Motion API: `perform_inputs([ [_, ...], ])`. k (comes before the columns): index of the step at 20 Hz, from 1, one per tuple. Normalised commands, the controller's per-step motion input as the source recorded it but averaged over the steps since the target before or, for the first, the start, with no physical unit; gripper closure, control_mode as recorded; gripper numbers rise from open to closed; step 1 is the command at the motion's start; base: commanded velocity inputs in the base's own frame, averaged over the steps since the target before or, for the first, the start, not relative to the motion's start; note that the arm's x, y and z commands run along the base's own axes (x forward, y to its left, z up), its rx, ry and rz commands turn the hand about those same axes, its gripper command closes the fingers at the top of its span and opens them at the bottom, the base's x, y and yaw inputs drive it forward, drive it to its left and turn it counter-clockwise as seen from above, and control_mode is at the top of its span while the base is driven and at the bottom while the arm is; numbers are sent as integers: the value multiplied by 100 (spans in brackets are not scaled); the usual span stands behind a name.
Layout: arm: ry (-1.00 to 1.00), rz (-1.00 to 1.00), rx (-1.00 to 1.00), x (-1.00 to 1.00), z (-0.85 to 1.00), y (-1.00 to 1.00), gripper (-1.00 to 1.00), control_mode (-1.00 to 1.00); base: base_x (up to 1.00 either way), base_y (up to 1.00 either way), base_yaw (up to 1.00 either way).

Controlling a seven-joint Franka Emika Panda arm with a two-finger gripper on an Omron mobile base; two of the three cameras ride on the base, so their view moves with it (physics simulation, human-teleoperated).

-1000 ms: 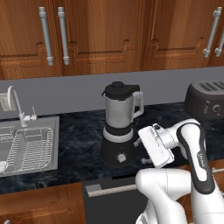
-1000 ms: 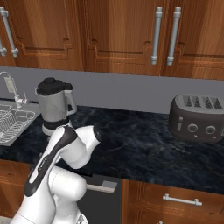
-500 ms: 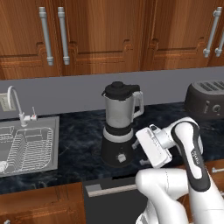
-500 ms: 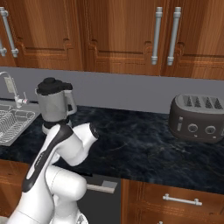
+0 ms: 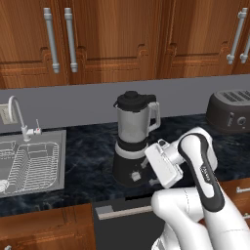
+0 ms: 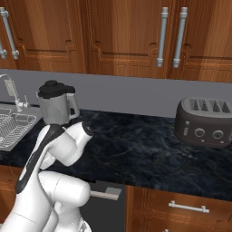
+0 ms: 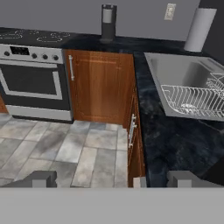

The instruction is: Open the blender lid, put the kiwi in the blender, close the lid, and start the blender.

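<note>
The wooden cabinets [image 5: 122, 39] run along the wall above the grey backsplash, and below them the dark marble tabletop [image 6: 136, 145] spreads from the sink to the toaster. The white arm [image 5: 195, 195] rises from the front edge of the tabletop and bends toward the blender. The steel sink [image 5: 29, 161] lies at the left with a wire rack inside it and a faucet [image 5: 17, 114] behind it. In the hand view an oven [image 7: 33, 83] stands on the tiled floor [image 7: 65, 148] beside a lower cabinet.

The dark toaster [image 6: 204, 122] sits far at the right, well apart from the blender. The blender [image 5: 133, 141] stands upright near the middle of the tabletop, with its handle to the right and its small white knob at the front. The blender lid [image 5: 132, 100] rests on the jar and covers its mouth.

The gripper [image 7: 111, 179] shows only its two finger tips at the bottom of the hand view; they stand spread apart and pinch nothing. In the left base view the hand is just right of the blender base.
</note>
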Motion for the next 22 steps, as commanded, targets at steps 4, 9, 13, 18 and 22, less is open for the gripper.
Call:
perform_inputs([
  [4,-4,-15,-9,0,-62,9,-100,-100,0,0,0],
  [9,-18,-16,-12,0,-43,13,-100,-100,0,0,0],
  [13,-30,-25,-24,-16,-16,62,-100,-100,0,0,0],
  [18,-19,-43,-25,-10,-30,88,-100,-100,0,0,0],
  [22,-13,-43,-25,-10,-16,63,-100,-100,0,0,0],
])
